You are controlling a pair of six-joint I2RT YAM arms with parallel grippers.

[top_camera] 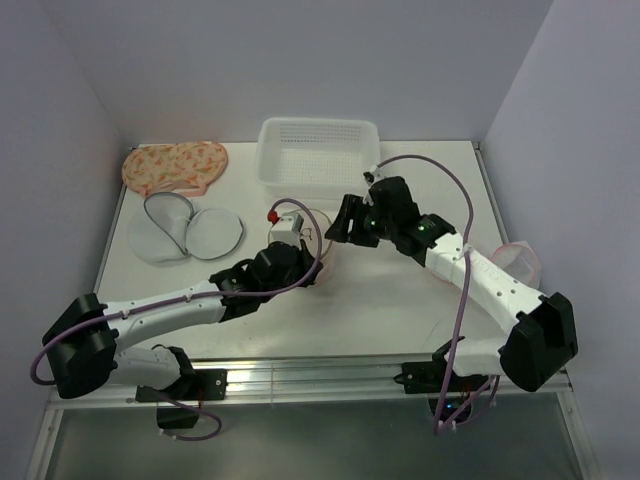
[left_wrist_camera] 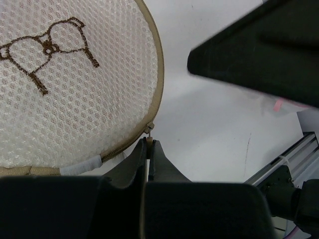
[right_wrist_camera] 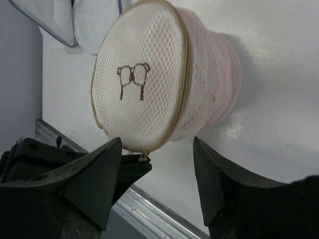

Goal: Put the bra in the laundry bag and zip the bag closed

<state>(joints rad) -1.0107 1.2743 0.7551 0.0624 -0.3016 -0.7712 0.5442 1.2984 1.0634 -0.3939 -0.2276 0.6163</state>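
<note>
The laundry bag [right_wrist_camera: 144, 84] is a round white mesh dome with a tan zip rim and a small dark drawing on its face, standing face up on the table. Pink fabric [right_wrist_camera: 217, 74], seemingly the bra, shows through its mesh wall. My left gripper [left_wrist_camera: 148, 144] is shut on the zip pull [left_wrist_camera: 148, 130] at the rim's edge; it also shows in the right wrist view [right_wrist_camera: 130, 168]. My right gripper [right_wrist_camera: 157, 144] is open and empty, just in front of the bag's face. In the top view both grippers [top_camera: 305, 262] [top_camera: 342, 225] cover most of the bag [top_camera: 316, 240].
A white slotted basket [top_camera: 318, 150] stands at the back centre. A peach floral fabric piece [top_camera: 175, 165] lies back left, with grey-rimmed mesh bags [top_camera: 185, 230] in front of it. A pink translucent item [top_camera: 520, 258] lies at the right edge. The metal rail [right_wrist_camera: 149, 214] runs along the near edge.
</note>
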